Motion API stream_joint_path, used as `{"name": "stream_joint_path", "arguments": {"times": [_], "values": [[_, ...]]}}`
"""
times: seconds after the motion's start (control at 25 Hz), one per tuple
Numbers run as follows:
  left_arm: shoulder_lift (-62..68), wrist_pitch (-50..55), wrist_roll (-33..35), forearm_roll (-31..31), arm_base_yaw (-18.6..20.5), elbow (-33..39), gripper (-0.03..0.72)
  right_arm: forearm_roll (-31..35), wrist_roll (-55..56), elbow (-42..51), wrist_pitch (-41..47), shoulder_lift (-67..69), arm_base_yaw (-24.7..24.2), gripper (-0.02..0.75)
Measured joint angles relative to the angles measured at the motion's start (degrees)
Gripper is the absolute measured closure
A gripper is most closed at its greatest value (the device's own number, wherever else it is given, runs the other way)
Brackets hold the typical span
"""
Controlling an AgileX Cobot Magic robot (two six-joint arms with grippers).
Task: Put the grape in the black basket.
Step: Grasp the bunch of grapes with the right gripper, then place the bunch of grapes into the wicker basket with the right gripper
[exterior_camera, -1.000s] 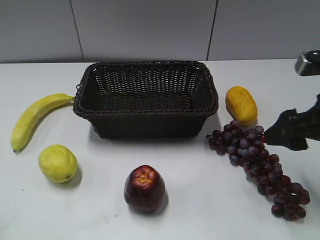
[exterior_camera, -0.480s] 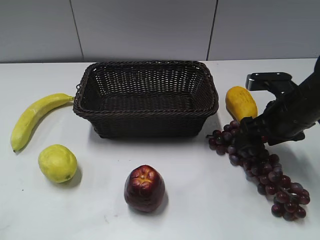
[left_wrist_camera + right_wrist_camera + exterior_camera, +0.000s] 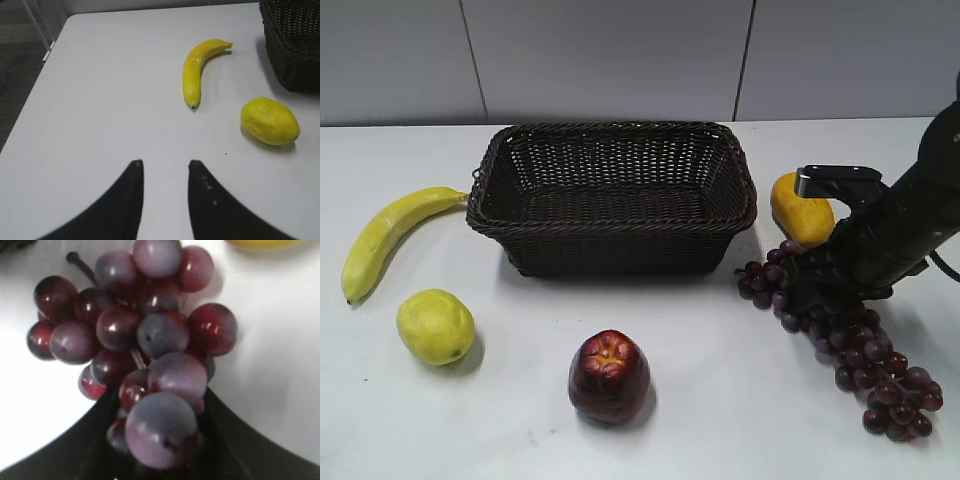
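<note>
Grape (image 3: 835, 330), long floppy dark purple-red bunch: slippery, easily shed berries. Right gripper (image 3: 160, 440) closed on stem end; best hold there. Left gripper (image 3: 165, 172) spread, idle.

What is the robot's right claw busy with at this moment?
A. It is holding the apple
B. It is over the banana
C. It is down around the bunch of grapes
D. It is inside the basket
C: the right gripper sits low over the upper end of the grape bunch, and the right wrist view shows grapes between its fingers; the black basket holds nothing.
</note>
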Motion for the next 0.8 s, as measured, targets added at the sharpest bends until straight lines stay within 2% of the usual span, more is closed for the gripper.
{"name": "stream_joint_path", "arguments": {"times": [0.28,0.8], "values": [[0.0,0.0,0.0,0.0,0.0,0.0,0.457,-1.8,0.0,0.1,0.8,-5.8,0.0,0.438],[0.0,0.0,0.0,0.0,0.0,0.0,0.46,-2.5,-0.1,0.1,4.0,-32.5,0.0,0.447]]}}
